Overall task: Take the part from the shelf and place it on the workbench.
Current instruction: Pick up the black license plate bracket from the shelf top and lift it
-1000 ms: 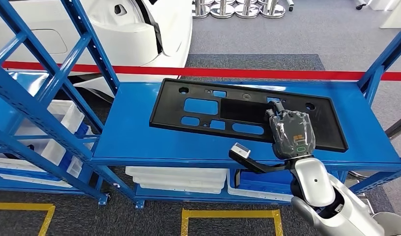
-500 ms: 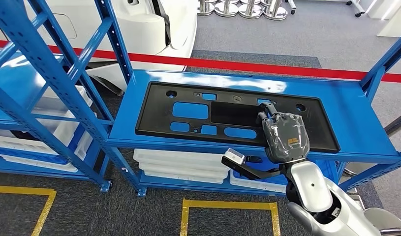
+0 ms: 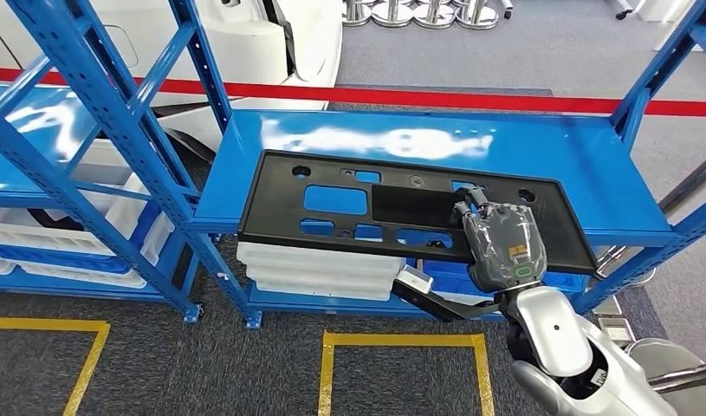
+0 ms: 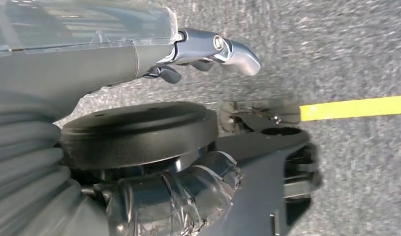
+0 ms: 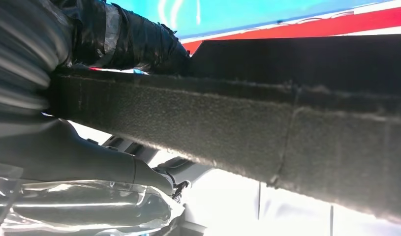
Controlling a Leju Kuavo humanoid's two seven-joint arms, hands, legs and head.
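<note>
The blue steel shelf (image 3: 592, 165) fills the room ahead, its top deck bare metal at twelve o'clock, with a red barrier tape (image 3: 418, 97) running behind it. The long flat black plastic panel with cut-out windows (image 3: 332, 217) lies across the deck's front edge, overhanging it towards six o'clock. The robot's right hand (image 3: 502, 244), wrapped in clear film, grips the panel's near edge at about four o'clock, fingers over the top. The left hand (image 4: 188, 54) hangs above grey carpet, fingers loosely curled, holding nothing. White plastic bins (image 3: 319, 269) sit beneath.
</note>
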